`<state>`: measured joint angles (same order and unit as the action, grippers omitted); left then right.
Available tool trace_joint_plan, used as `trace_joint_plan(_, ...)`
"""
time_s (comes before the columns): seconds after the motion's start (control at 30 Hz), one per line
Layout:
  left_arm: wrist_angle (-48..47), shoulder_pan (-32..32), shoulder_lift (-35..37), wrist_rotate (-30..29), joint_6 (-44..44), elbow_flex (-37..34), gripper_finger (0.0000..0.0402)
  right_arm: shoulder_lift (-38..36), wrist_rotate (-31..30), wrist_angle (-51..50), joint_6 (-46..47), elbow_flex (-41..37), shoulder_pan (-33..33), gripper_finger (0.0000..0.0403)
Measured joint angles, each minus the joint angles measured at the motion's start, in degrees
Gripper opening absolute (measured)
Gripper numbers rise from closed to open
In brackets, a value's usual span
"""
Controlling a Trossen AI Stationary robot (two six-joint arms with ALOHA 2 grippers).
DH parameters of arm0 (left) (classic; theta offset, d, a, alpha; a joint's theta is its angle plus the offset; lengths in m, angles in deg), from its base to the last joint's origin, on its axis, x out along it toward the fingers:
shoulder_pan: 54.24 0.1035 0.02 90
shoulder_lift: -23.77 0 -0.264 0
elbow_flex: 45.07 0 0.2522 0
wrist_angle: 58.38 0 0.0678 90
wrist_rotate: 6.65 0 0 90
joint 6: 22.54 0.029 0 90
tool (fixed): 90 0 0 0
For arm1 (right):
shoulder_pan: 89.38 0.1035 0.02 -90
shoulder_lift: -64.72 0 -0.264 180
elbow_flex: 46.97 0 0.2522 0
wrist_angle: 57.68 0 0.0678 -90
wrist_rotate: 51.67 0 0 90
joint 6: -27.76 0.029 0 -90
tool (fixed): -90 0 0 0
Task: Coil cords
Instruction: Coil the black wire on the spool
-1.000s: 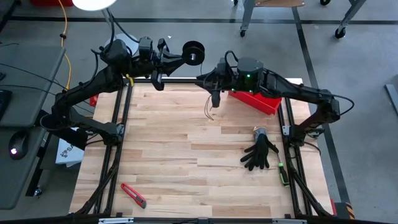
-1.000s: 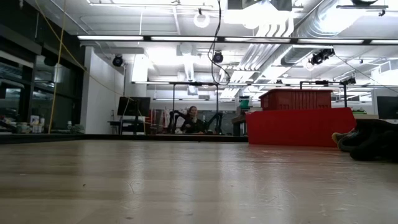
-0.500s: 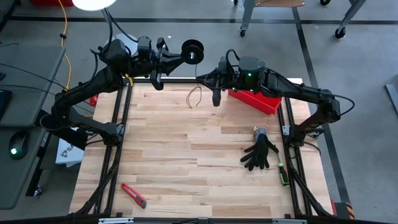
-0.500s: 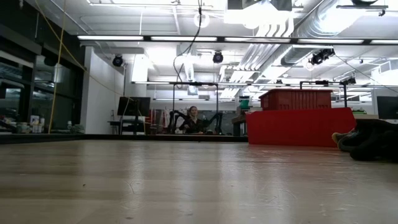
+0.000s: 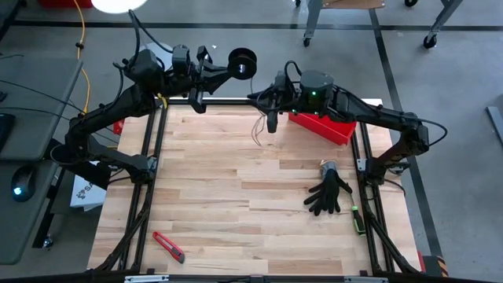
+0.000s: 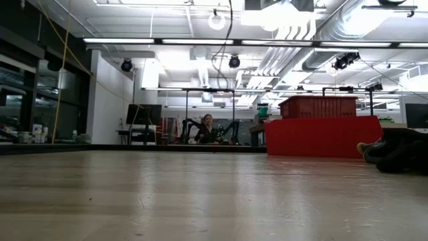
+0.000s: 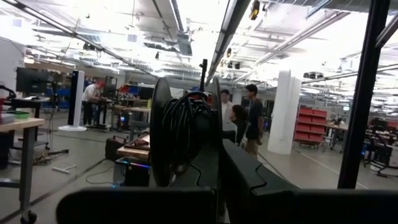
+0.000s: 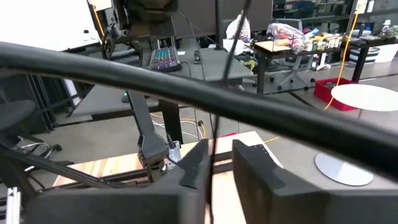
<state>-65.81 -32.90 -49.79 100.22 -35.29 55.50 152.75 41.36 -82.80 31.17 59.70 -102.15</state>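
While the left end effector (image 5: 222,71) clamps the spool (image 5: 242,60), the right end effector's (image 5: 272,126) narrow gap hides any cord (image 5: 257,132) contact

Pale planked wood table (image 5: 236,196) with a smooth sheen; matt black plastic spool (image 5: 242,61); dark cloth gloves (image 5: 328,194).

A large open robotics lab or workshop: exposed ceiling ducts (image 6: 294,40) and strip lights (image 6: 154,41) overhead, a grey concrete floor (image 5: 440,79) marked with dark tape lines, wheeled work benches (image 7: 25,130), red storage bins (image 7: 309,124) at 3 o'clock, monitors (image 7: 31,79), and people (image 7: 252,118) standing among the stations.
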Motion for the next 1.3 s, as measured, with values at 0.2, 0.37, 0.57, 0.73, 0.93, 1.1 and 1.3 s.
trace_joint_plan(0.2, 0.01, 0.00, 0.00, -0.98, -0.94, 0.00, 0.0001, 0.02, -1.35, 0.28, 0.10, 0.00, 1.30, 0.0002)
trace_joint_plan(0.37, 3.49, -0.03, -0.02, -6.93, -10.97, 0.00, 0.0001, 0.79, -1.26, 6.34, 0.65, 0.04, 3.21, 0.0000)
trace_joint_plan(0.57, 5.79, 0.00, -0.11, -12.38, -31.55, 0.17, 0.0001, 3.44, 0.37, 18.30, 1.58, 0.04, 3.55, 0.0000)
trace_joint_plan(0.73, 5.24, 0.44, -0.81, -13.04, -50.15, 2.14, 0.0001, 5.80, 2.33, 27.68, 1.76, 0.04, 3.55, 0.0000)
trace_joint_plan(0.93, 4.87, 0.44, -2.16, -13.66, -64.52, 2.93, 0.0000, 7.72, 4.75, 33.79, 3.65, 0.04, 3.55, 0.0000)
trace_joint_plan(1.1, 1.41, 0.30, -2.47, -8.12, -74.22, 2.95, 0.0000, 7.78, 4.75, 36.57, 2.14, 0.04, 3.55, 0.0000)
trace_joint_plan(1.3, -3.47, -0.17, -2.71, -6.43, -77.29, 2.99, 0.0000, 8.08, 4.86, 37.34, 1.10, 0.04, 3.55, 0.0000)
